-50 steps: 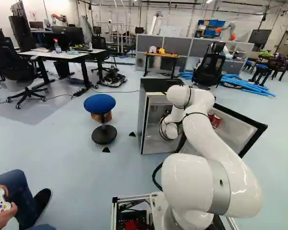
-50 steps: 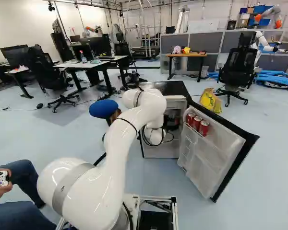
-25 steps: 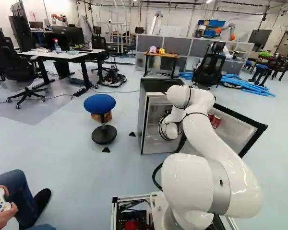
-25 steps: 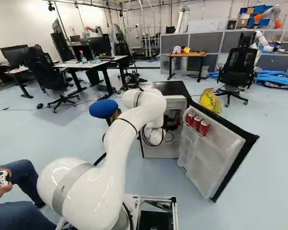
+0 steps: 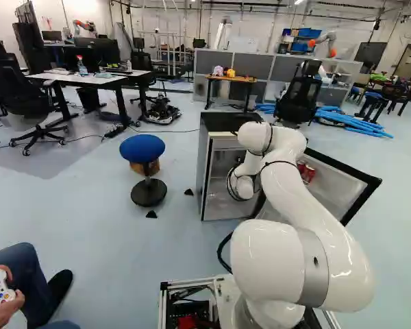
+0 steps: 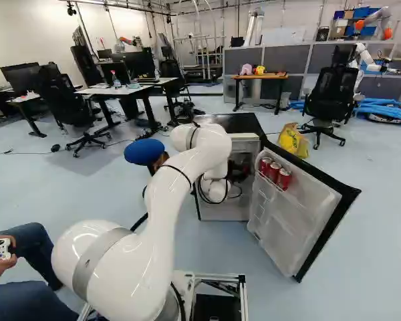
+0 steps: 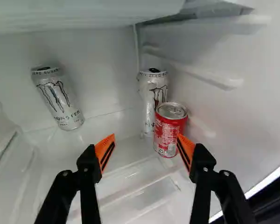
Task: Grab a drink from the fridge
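In both base views my arm's white end reaches into the open fridge [image 5: 212, 171], and the fingers cannot be made out there. The wrist view shows my gripper [image 7: 146, 148] open, its orange pads well apart and nothing held. A red can [image 7: 169, 133] stands upright by one fingertip, which overlaps its lower edge; whether they touch, I cannot tell. Right behind it is a silver can [image 7: 151, 91], partly hidden. Another silver can [image 7: 59, 100] stands apart, beyond the other finger. Several red cans [image 6: 274, 173] sit in the fridge door's rack in the right base view.
The fridge door [image 6: 297, 221] stands wide open beside the arm. Inside, a side wall [image 7: 238, 107] rises close by the red can, with a shelf [image 7: 84, 14] above. A blue stool [image 5: 142, 148] is left of the fridge; a yellow bag [image 6: 293, 140] lies behind the door.
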Controlling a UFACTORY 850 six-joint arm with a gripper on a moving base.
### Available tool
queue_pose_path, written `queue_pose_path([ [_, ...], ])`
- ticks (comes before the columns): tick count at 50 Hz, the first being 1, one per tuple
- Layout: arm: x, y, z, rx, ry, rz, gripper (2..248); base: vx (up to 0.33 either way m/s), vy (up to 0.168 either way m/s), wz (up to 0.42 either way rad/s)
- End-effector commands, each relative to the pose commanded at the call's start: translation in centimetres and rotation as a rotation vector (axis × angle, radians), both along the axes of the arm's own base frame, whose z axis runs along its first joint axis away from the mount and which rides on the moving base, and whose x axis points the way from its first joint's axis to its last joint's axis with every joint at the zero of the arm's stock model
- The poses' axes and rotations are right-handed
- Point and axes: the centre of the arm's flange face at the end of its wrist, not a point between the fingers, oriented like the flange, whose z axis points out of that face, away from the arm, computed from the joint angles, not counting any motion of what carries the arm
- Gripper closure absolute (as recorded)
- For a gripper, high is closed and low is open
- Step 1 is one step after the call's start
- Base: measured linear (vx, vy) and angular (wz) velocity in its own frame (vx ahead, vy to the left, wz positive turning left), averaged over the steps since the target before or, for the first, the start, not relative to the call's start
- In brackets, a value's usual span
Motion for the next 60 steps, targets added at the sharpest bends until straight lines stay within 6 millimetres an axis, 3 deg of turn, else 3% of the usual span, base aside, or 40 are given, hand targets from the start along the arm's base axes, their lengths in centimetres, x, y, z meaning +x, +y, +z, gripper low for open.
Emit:
queue_pose_path([
  [60, -0.6, -1.3, 0.1, 0.001, 0.004, -0.021, 61, 0.000, 0.000, 0.000],
])
